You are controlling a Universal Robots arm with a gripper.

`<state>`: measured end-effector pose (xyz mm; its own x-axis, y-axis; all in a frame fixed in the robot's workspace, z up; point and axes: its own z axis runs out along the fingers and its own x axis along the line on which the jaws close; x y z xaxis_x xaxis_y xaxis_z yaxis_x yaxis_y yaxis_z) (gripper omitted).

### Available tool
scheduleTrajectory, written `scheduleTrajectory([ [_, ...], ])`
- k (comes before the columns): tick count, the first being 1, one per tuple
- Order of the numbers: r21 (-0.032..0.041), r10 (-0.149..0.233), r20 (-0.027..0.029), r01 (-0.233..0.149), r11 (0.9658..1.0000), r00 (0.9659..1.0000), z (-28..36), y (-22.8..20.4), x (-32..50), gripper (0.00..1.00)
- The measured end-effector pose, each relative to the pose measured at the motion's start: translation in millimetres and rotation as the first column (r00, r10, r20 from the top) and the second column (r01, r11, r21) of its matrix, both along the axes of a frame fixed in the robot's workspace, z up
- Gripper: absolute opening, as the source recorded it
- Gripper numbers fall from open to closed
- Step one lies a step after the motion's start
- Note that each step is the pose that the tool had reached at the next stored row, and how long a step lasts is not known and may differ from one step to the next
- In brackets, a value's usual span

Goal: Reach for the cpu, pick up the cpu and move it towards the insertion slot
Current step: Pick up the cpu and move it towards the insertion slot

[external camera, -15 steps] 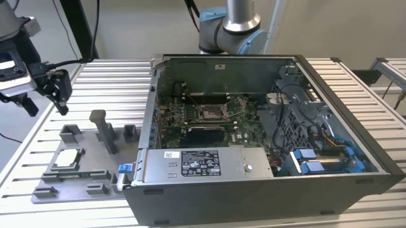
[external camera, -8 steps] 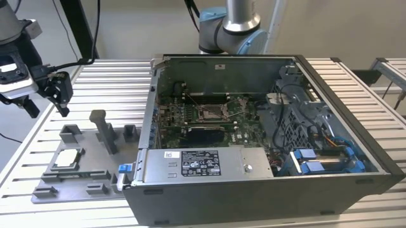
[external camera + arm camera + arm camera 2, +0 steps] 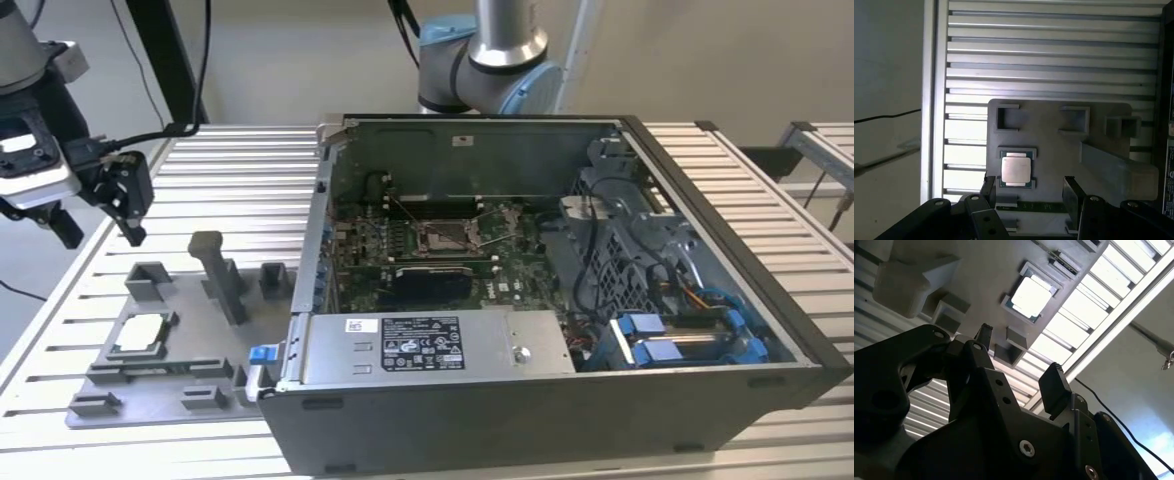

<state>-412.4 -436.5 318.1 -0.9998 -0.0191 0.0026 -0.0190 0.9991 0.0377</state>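
Exterior view: black two-finger gripper hangs at the exterior view's upper left over the slatted aluminium table. Fingers are spread with nothing between them. The small flat square silvery cpu sits in a recess of the grey plastic fixture plate at lower left, below the gripper and well apart from it. The open dark grey computer case takes up centre and right. The square metal-framed insertion slot with a dark centre is on the green board inside, well apart from the cpu.

Second wrist view: gripper is released, and the black fingertips are clear of everything. The cpu lies flat in its recess on the fixture plate, beyond the fingertips and untouched.

First wrist view: gripper is spread and empty. The cpu is seated in the fixture plate, seen through the gap between the fingers and nearer one finger. A long grey block stands on the plate near it.
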Motion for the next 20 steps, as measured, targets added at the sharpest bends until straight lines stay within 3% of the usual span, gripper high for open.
scheduleTrajectory([
  [6,0.0001,0.000,0.0000,0.000,1.0000,1.0000,-3.5,0.0,0.0,1.00],
  [20,0.0000,0.000,0.0001,0.000,1.0000,1.0000,-27.1,-0.3,-3.5,1.00],
])
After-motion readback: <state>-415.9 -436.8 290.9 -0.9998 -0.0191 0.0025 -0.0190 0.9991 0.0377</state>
